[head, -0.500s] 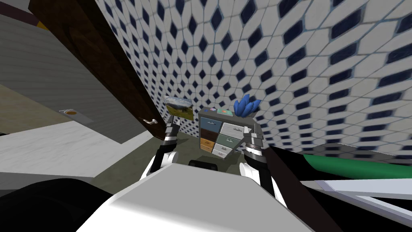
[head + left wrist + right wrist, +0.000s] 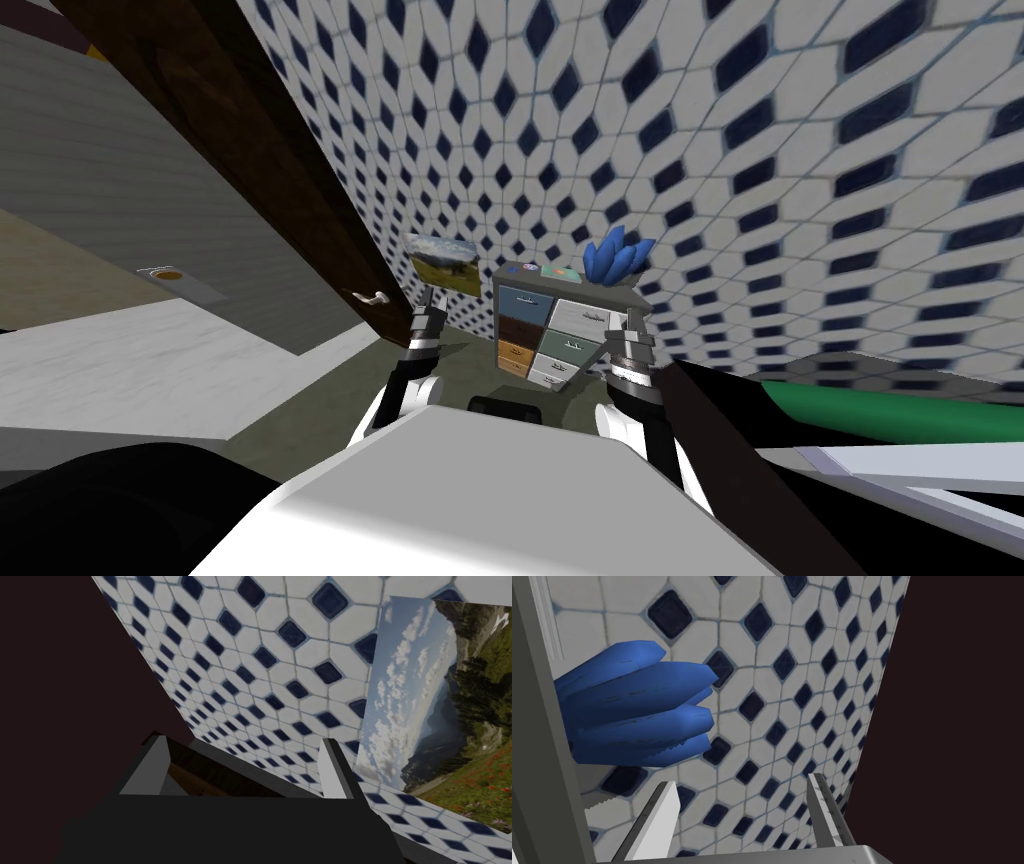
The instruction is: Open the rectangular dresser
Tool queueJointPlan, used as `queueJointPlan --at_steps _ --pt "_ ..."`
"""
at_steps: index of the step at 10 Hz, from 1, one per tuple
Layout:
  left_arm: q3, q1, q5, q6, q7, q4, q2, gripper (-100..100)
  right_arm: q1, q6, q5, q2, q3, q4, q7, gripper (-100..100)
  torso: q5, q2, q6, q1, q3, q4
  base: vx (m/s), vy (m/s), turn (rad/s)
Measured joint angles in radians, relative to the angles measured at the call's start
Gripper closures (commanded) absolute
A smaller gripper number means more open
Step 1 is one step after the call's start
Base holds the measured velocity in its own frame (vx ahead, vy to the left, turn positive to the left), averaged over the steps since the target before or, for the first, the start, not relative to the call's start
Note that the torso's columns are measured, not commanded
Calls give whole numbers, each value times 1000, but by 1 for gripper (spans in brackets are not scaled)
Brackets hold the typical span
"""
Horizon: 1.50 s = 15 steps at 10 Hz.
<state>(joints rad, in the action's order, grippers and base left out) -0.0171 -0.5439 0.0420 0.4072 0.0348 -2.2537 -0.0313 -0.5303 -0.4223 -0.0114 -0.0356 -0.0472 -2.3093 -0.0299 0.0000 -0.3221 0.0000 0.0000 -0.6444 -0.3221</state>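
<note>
The rectangular dresser [image 2: 548,330] is a small grey chest with several drawers in blue, brown, orange, white and grey, standing against the tiled wall. Its drawers look shut. A blue spiky plant [image 2: 614,261] stands on its top right. My right gripper [image 2: 628,319] is raised at the dresser's upper right corner. In the right wrist view that gripper [image 2: 741,782] is open and holds nothing. It points at the tiled wall past the dresser's grey side [image 2: 542,736] and the plant [image 2: 637,711]. My left gripper [image 2: 432,298] is raised left of the dresser, and in its wrist view it [image 2: 242,743] is open.
A dark brown door [image 2: 250,170] with a metal handle [image 2: 373,297] stands open on the left. A landscape picture [image 2: 443,265] hangs between door and dresser. A dark panel and a green object [image 2: 880,412] lie to the right. Olive floor [image 2: 330,395] runs ahead.
The whole head view has shifted slightly, so my head or base has moved a little. Both arms keep the same pose and both grippers stay open.
</note>
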Motion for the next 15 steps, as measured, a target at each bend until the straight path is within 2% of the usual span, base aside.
queueJointPlan --at_steps 4,5,6,10,15 --pt "0 0 0 0 0 0 0 0 0 0 0 0 0 0 0 0 0 -296 0 0 -590 -295 0 0 0" --pt "0 0 0 0 0 0 0 0 0 0 0 0 0 0 0 -100 0 -369 0 0 -738 -369 17 24 -15" --pt "0 0 0 0 0 0 0 0 0 2 -12 -25 -5 0 -9 -100 0 -403 0 1 -807 -402 22 55 -19" --pt "0 0 0 0 0 0 0 0 4 13 -85 -99 -32 5 -79 -100 0 -416 0 1 -832 -416 32 74 -25" --pt "0 0 0 0 0 0 0 0 9 34 -225 -152 -87 15 -212 -100 0 -415 0 1 -832 -416 50 112 -34"
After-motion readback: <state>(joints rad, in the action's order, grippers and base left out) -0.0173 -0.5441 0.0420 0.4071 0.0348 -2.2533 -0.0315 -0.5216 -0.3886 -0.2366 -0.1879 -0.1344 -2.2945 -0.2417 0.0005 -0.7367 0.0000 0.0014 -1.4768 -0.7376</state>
